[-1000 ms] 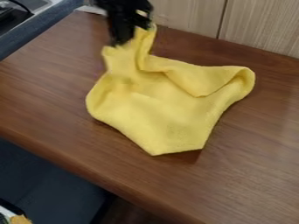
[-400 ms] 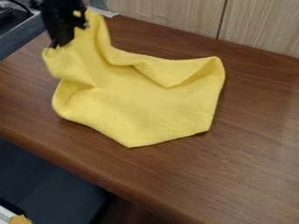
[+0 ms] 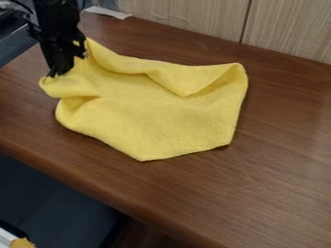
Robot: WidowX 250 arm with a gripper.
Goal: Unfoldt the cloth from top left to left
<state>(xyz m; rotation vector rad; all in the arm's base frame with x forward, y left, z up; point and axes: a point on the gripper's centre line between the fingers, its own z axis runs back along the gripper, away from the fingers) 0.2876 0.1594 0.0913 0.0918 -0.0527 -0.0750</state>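
One yellow cloth [image 3: 168, 116] lies on the brown wood counter [image 3: 278, 189], from the left side to just past the middle of the view. The black gripper [image 3: 57, 73] is at the cloth's top left part, with the arm [image 3: 55, 22] coming down from above. Its fingers look closed on the cloth, though they are so dark that it is hard to be sure. Near them the cloth is bunched up, with a soft fold just below on the left side. The lower part is mostly flat and comes to a blunt point at the bottom. Along the top, the cloth is folded over, and the fold makes a flap that points down. Its right end curls up a bit.

Behind the counter is a pale wood wall [image 3: 188, 14] with a thin dark line going down it. A small whitish piece [image 3: 107, 11] is at the back of the counter, near the arm. Down in the bottom left corner, there is a small orange-yellow thing [image 3: 22, 243] next to something white [image 3: 7, 236].
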